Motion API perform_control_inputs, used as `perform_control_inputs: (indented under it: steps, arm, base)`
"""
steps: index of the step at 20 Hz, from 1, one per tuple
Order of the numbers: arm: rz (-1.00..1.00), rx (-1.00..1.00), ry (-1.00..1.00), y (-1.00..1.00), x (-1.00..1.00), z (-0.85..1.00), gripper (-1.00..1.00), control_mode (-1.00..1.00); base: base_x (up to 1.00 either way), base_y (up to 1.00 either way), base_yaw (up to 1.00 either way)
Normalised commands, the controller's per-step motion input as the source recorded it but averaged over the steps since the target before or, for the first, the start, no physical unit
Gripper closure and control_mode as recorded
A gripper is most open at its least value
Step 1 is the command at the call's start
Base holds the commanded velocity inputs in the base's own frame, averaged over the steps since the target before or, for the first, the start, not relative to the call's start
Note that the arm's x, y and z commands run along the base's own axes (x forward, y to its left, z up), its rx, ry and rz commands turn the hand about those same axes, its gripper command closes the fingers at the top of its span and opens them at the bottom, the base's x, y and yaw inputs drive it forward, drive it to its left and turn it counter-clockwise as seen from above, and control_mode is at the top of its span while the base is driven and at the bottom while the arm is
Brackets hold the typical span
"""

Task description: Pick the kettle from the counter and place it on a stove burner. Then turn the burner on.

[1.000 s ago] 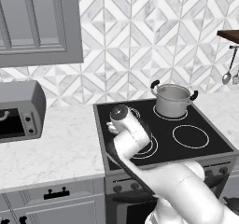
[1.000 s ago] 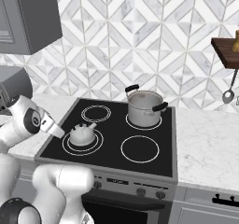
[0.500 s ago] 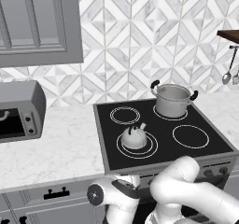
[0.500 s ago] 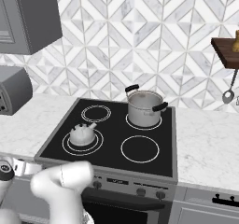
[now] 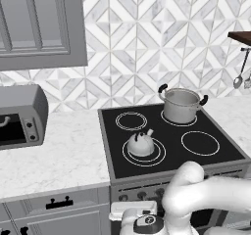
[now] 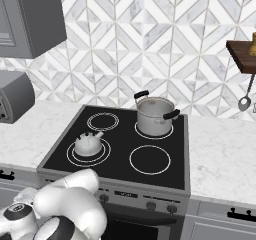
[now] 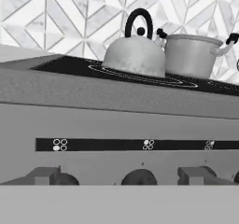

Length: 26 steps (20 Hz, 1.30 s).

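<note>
The kettle [image 5: 139, 145] [image 6: 86, 144] stands upright and free on the stove burner [image 5: 160, 156] [image 6: 103, 154], the front-left double ring of the black cooktop. In the hand view the kettle [image 7: 135, 55] rises above the stove's front edge, on the burner's rings [image 7: 140, 78]. My gripper [image 5: 132, 208] hangs low in front of the stove's control panel, below the counter [image 5: 59, 155], open and holding nothing. Its fingertips are hidden. A dark round knob [image 7: 139, 176] sits straight ahead of the hand, with one more knob [image 7: 46, 176] to its left and another [image 7: 198, 175] to its right.
A steel pot [image 5: 181, 105] [image 6: 154, 116] with black side handles stands on the back-right ring. A grey toaster oven [image 5: 19, 116] sits on the counter at the left. A ladle [image 6: 245, 101] hangs under a wooden shelf at the right.
The arm has swung from over the cooktop down to the front of the stove, below the counter edge. The kettle stays on the burner, now uncovered in the left base view.
</note>
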Motion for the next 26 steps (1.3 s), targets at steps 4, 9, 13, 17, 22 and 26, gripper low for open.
perform_control_inputs:
  steps: [4,9,13,17,22,26]
  arm:
    - [0.0,-0.01,-0.14,0.16,0.0,-0.19,-1.0,-1.0]
    - [0.0,-0.03,-0.08,0.43,0.0,-0.16,-1.0,-1.0]
    - [0.0,-0.01,0.0,0.0,0.0,-0.09,-1.0,-1.0]
    - [0.0,-0.03,-0.02,0.0,0.02,-0.36,-1.0,-1.0]
    - [0.0,0.0,-0.06,0.0,0.17,-0.05,-1.0,-1.0]
    - [0.0,0.0,-0.01,0.06,0.14,-0.06,-1.0,-1.0]
  base:
    - [0.0,0.0,0.0]
    - [0.0,0.0,0.0]
    - [0.0,0.0,0.0]
    - [0.0,0.0,0.0]
    - [0.0,0.0,0.0]
    - [0.0,0.0,0.0]
